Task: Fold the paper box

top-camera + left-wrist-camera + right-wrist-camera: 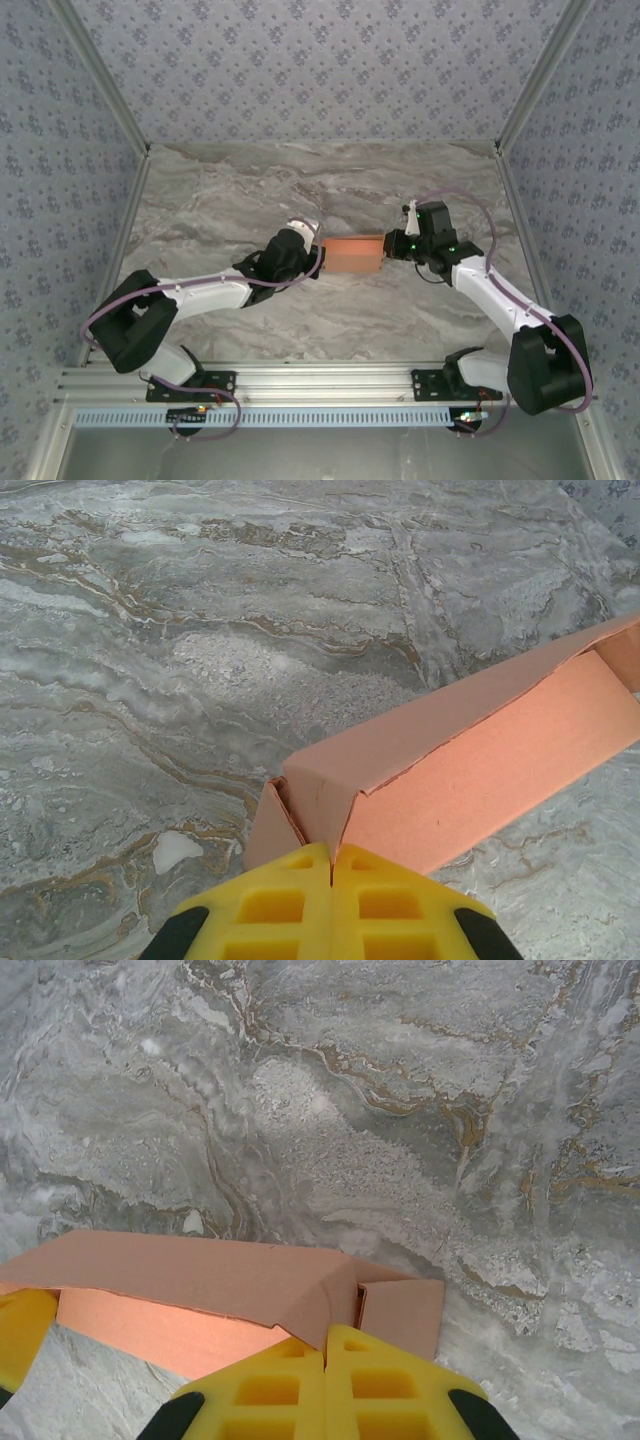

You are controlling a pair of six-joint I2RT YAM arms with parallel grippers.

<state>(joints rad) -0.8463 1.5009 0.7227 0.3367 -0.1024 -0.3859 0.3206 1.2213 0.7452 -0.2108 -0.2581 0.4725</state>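
My paper box [352,254] is held up above the middle of the marble table [240,190], long axis running left to right, level with both wrists. My left gripper [331,855] meets its left end and my right gripper [325,1332] its right end, equally near. Both finger pairs are pressed together; between them they hold the box up. Any inward push should follow that axis.

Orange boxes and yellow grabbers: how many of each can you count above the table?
Orange paper box: 1
Yellow grippers: 2, the left gripper and the right gripper
Total: 3
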